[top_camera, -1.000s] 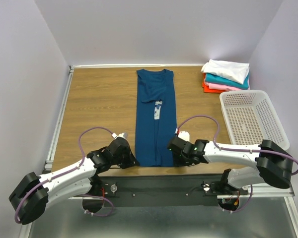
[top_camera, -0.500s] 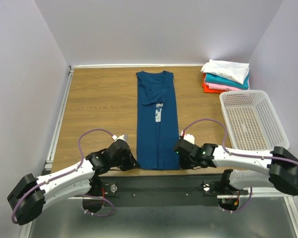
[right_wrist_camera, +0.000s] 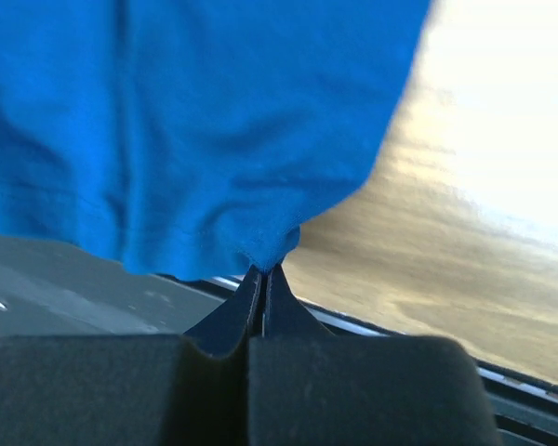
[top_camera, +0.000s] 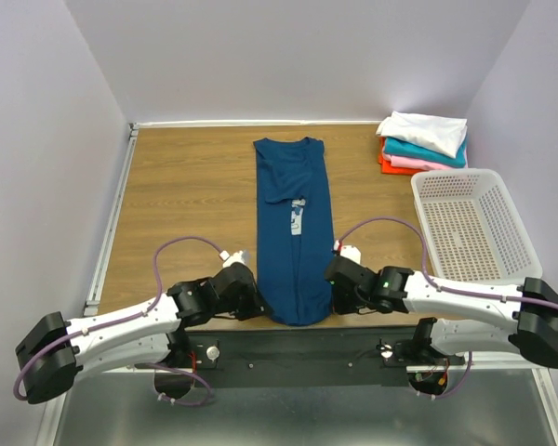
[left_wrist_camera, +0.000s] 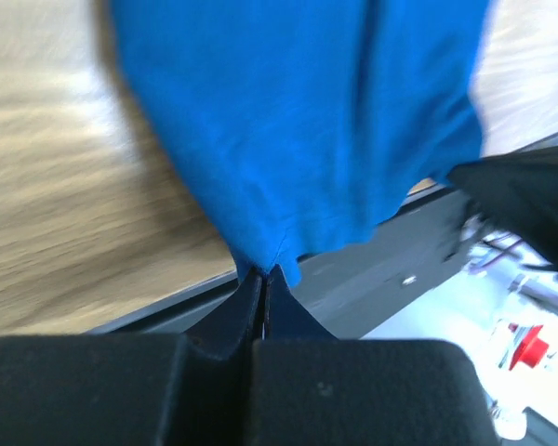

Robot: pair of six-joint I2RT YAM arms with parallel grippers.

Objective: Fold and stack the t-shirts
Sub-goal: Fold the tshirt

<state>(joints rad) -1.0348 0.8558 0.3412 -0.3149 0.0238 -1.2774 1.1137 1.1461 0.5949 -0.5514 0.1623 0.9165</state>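
Observation:
A navy blue t-shirt, folded into a long strip with a small white print showing, lies down the middle of the table. My left gripper is shut on its near left hem corner, and the blue cloth bunches right at the closed tips. My right gripper is shut on the near right hem corner, with the cloth pinched at its tips. The hem is lifted and gathered between both grippers at the table's near edge. A stack of folded t-shirts, white on teal, pink and orange-red, sits at the back right.
A white perforated plastic basket stands at the right edge of the wooden table. A metal rail runs along the left side. Below the near edge is the dark base plate of the arms.
The right gripper closed on the right hem corner. Both grippers rose a little, lifting the near hem so it now bunches narrower and rounder.

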